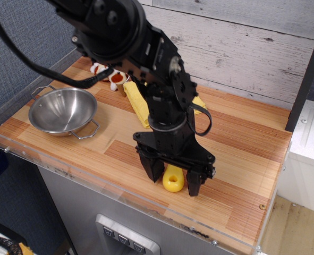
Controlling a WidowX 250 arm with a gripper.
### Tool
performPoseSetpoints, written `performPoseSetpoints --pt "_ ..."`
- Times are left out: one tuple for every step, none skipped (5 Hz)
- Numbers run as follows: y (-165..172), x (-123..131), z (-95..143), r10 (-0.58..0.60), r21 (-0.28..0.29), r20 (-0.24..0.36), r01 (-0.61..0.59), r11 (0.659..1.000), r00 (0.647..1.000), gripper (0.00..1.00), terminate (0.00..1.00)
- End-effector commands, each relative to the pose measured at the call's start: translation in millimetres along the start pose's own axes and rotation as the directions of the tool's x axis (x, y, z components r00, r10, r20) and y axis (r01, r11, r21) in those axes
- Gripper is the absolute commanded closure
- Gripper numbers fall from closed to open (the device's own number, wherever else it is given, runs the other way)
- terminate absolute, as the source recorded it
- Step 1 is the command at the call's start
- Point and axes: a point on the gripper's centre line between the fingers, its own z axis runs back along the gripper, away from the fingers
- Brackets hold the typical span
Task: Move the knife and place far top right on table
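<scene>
Near the front edge of the table (242, 159), the black gripper (174, 180) stands with its fingers spread either side of the knife (173, 179); only the yellow handle shows, the blade hidden. Farther left sits a steel bowl (62, 110); behind, a yellow cloth (138, 103) partly covered by the arm.

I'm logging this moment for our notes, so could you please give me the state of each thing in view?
gripper: open, low, fingers on either side of the knife handle
knife: lying on the table, not gripped, blade hidden
table: bearing everything
bowl: upright, empty
yellow cloth: lying flat, partly hidden
toy: lying at the back
</scene>
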Motion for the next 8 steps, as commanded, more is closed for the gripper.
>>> performPoseSetpoints --pt "6.4 1.4 10.7 0.005 0.037 0.044 -0.007 0.999 0.999 1.0 0.0" --pt "12.5 2.1 14.9 0.016 0.051 0.049 -0.018 0.999 0.999 1.0 0.0" --pt "15.3 3.5 24.2 0.023 0.045 0.056 -0.026 0.999 0.998 1.0 0.0" --pt "11.6 7.0 38.9 0.013 0.049 0.083 -0.018 0.999 0.996 1.0 0.0" --pt "8.9 13.0 53.8 0.014 0.03 0.125 -0.018 0.999 0.992 1.0 0.0" --pt "5.5 27.8 75.7 0.002 0.012 0.182 -0.004 1.0 0.983 1.0 0.0" --pt "-2.7 48.7 94.9 -0.027 0.007 0.225 0.027 1.0 0.974 1.0 0.0" --pt "-12.7 65.7 100.0 -0.072 0.008 0.234 0.072 0.997 0.97 1.0 0.0"
